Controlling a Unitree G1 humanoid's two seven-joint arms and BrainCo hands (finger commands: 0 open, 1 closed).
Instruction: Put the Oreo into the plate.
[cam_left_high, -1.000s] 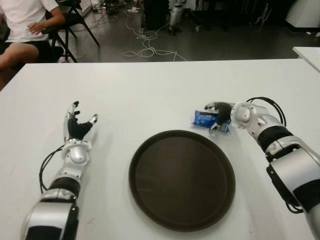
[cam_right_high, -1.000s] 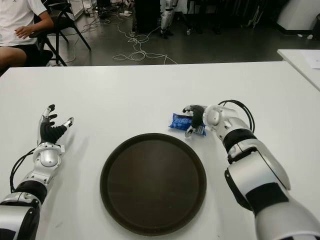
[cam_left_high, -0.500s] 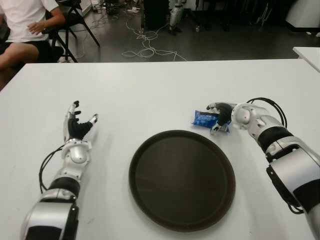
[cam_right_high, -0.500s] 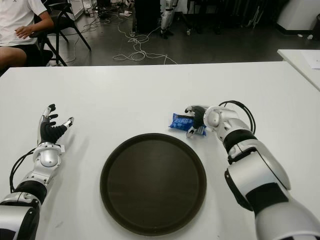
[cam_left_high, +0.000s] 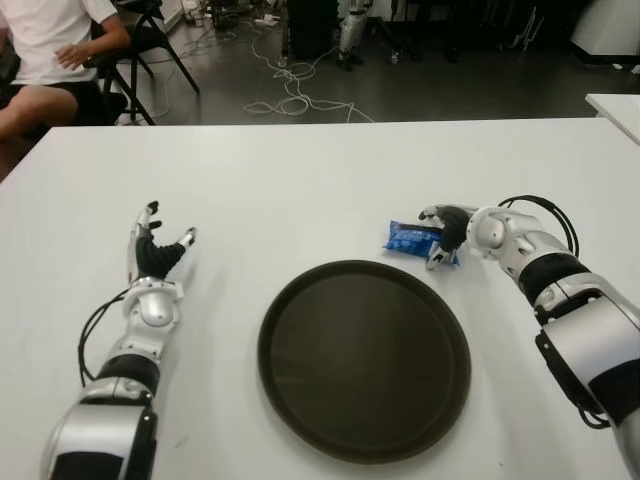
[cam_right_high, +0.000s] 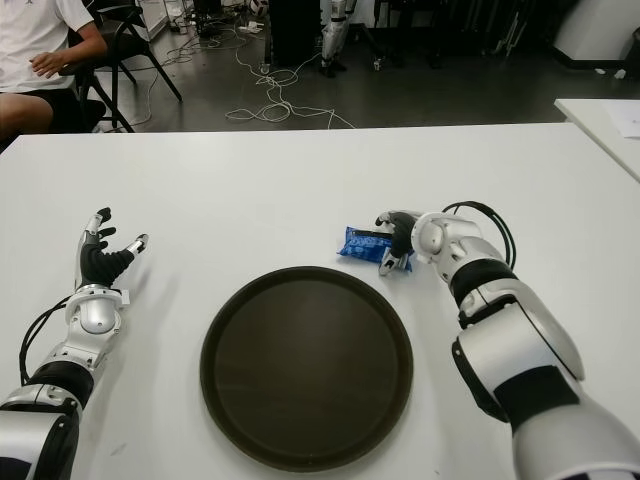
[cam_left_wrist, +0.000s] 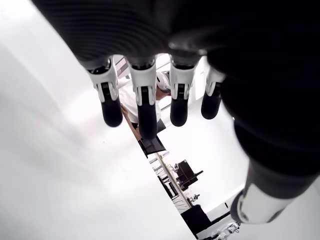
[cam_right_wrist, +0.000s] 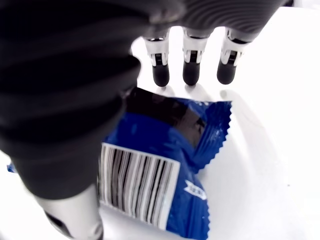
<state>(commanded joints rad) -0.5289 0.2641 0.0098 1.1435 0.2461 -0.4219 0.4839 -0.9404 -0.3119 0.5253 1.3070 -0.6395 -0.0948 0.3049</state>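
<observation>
Since a second ago the robot's right hand (cam_left_high: 441, 238) has slid slightly toward the right edge of the white table (cam_left_high: 300, 180), its fingers (cam_right_wrist: 191, 60) now extended over the far end of the blue foil Oreo packet (cam_left_high: 410, 238) rather than draped across it; the packet itself and the left hand have not moved.

From left to right: the left hand (cam_left_high: 152, 254) shows near the table's left edge, well apart from the tray, fingers (cam_left_wrist: 142, 102) straight and spread, holding nothing. At the middle of the near edge lies the round dark-brown plastic plate (cam_left_high: 364, 358), with nothing in it. Just beyond the plate's far right rim lies the Oreo packet, flat on the table, barcode side up in the right wrist view (cam_right_wrist: 160, 175), apart from the plate. The right hand sits at the packet's right end, thumb on one side and fingertips reaching past its crimped edge to the table; the fingers are loosely uncurled and do not clasp the packet, though whether they touch it cannot be told.

Beyond the table's far edge, a seated person in a white shirt (cam_left_high: 45, 55) shows at the far left corner beside a black folding chair (cam_left_high: 150, 40), and white cables (cam_left_high: 295, 95) trail across the dark floor. A second white table's corner (cam_left_high: 615, 110) shows at the far right.
</observation>
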